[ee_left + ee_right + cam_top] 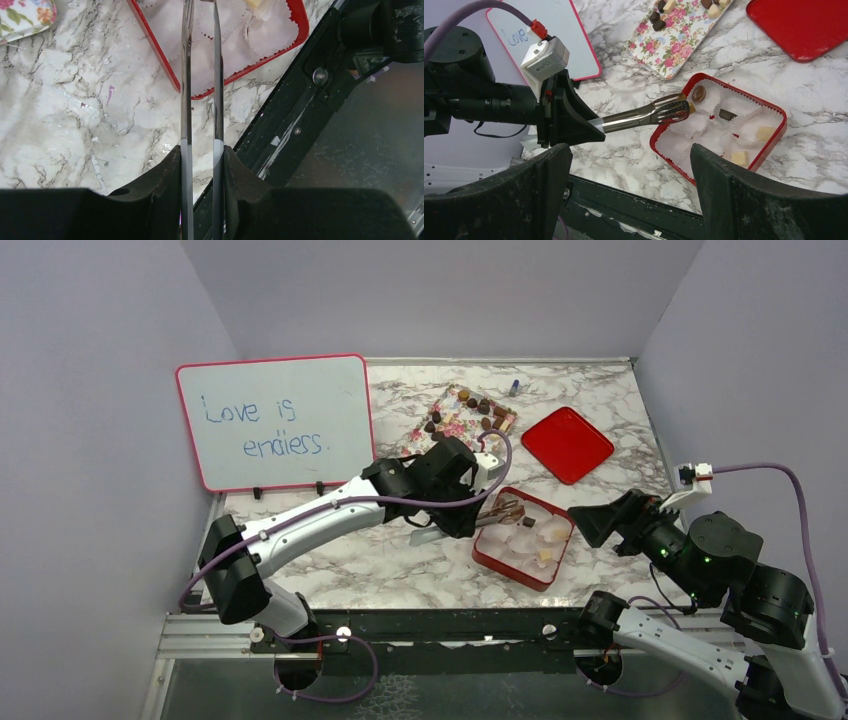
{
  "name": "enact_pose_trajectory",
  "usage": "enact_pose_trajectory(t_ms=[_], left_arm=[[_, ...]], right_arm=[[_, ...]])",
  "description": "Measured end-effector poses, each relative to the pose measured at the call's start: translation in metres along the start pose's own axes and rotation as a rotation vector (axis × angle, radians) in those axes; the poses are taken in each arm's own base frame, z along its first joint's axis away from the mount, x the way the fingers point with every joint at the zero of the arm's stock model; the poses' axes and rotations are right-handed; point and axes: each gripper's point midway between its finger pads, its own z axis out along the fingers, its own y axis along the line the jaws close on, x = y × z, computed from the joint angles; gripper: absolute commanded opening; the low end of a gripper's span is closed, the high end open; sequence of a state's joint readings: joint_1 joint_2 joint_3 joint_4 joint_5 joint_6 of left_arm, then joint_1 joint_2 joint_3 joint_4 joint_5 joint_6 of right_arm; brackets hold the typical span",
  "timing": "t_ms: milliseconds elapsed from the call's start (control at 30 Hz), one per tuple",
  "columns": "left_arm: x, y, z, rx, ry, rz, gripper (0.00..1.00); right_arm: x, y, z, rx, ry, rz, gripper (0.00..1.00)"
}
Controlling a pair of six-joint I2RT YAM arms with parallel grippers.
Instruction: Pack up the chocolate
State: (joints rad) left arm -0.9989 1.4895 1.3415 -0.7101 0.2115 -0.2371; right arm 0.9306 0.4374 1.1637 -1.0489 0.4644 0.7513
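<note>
My left gripper is shut on metal tongs, and its jaws press the two blades. The tong tips hang over the far left corner of the red box, lined with white paper cups. A small light-brown piece shows right at the tips. The box holds a round brown chocolate, a dark block and two cream pieces. More chocolate lies on the floral tray. My right gripper is open and empty beside the box's right edge.
The red lid lies behind the box on the right. A whiteboard reading "Love is endless" stands at the back left. A small blue-capped object lies behind the tray. The black rail runs along the table's near edge.
</note>
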Motion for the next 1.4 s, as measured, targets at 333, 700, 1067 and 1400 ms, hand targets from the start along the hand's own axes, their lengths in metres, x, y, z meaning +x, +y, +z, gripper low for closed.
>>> enact_pose_trajectory(t_ms=[333, 700, 1067, 1400], left_arm=[[0.014, -0.004, 0.017, 0.017, 0.066, 0.035, 0.25], [0.033, -0.004, 0.042, 0.03, 0.156, 0.067, 0.25], [0.038, -0.002, 0.06, 0.032, 0.191, 0.077, 0.35], [0.027, -0.004, 0.059, 0.029, 0.159, 0.083, 0.35]], right_arm=[[0.0, -0.001, 0.001, 0.008, -0.002, -0.002, 0.94], [-0.001, -0.002, 0.004, 0.024, -0.004, -0.008, 0.94], [-0.011, 0.002, 0.0, 0.018, -0.025, -0.009, 0.94], [-0.012, 0.0, -0.001, 0.02, -0.034, -0.006, 0.94]])
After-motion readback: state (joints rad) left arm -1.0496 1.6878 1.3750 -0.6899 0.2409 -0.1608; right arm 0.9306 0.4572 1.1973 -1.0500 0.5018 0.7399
